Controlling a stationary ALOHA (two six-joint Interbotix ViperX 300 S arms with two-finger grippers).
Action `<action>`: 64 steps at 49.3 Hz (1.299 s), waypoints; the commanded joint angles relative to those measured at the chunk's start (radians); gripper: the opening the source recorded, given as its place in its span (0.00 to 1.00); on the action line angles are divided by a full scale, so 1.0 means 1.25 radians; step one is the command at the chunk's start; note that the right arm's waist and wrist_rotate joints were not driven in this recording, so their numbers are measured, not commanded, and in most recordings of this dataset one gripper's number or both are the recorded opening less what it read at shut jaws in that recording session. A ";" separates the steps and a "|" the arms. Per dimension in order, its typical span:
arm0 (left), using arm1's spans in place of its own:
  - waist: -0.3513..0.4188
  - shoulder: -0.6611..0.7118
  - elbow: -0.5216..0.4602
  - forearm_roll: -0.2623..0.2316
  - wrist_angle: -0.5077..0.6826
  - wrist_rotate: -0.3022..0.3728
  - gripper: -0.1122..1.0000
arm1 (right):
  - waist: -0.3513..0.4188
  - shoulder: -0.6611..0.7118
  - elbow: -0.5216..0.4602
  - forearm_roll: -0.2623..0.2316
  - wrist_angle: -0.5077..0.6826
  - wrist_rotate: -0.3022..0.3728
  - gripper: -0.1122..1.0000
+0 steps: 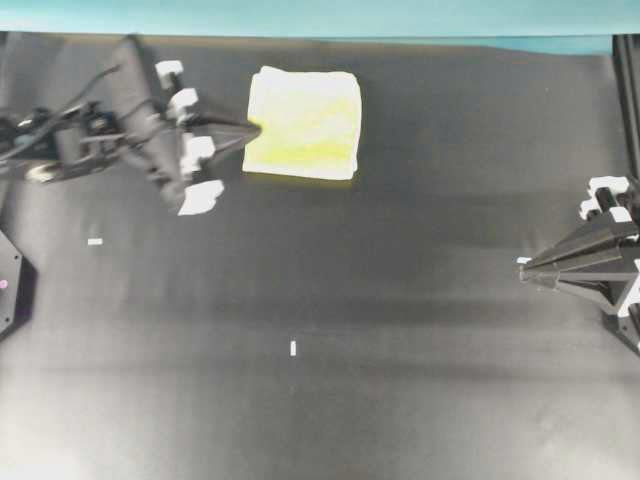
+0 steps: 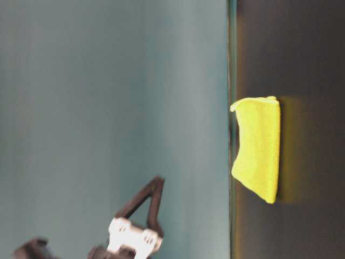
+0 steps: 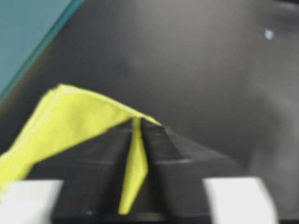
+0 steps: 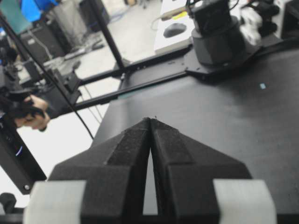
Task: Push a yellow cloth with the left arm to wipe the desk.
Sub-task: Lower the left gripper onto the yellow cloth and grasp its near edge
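The yellow cloth point(image 1: 305, 125) lies folded and roughly square on the black desk point(image 1: 400, 350), near the far edge. My left gripper point(image 1: 255, 130) comes in from the left with its pointed tips at the cloth's left edge. In the left wrist view the jaws of the left gripper point(image 3: 138, 120) stand only a narrow slit apart, with nothing caught between them and the cloth below showing through the gap. The table-level view shows the cloth point(image 2: 259, 151) with one corner raised. My right gripper point(image 1: 522, 268) rests at the right edge, shut and empty, far from the cloth.
A teal border strip point(image 1: 300, 15) runs along the desk's far edge just behind the cloth. Small white tape marks point(image 1: 95, 241) point(image 1: 293, 348) sit on the desk. A black frame rail point(image 1: 625, 80) stands at the far right.
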 commanded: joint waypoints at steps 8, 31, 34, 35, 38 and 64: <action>0.043 0.099 -0.069 0.002 -0.006 0.005 0.74 | 0.000 0.007 -0.015 0.000 -0.002 0.000 0.11; 0.080 0.371 -0.211 0.004 0.002 0.016 0.87 | 0.000 0.011 -0.013 -0.001 -0.002 0.000 0.11; 0.082 0.406 -0.236 0.004 0.002 0.016 0.87 | 0.000 0.011 -0.013 0.000 -0.001 0.001 0.11; 0.082 0.416 -0.243 0.004 0.002 0.016 0.87 | 0.000 0.011 -0.012 0.000 0.000 0.000 0.11; 0.083 0.443 -0.264 0.004 0.005 0.016 0.87 | 0.000 0.011 -0.012 0.000 0.004 0.000 0.11; 0.032 0.445 -0.207 0.004 0.027 0.011 0.87 | 0.000 0.017 -0.007 -0.001 0.002 0.001 0.11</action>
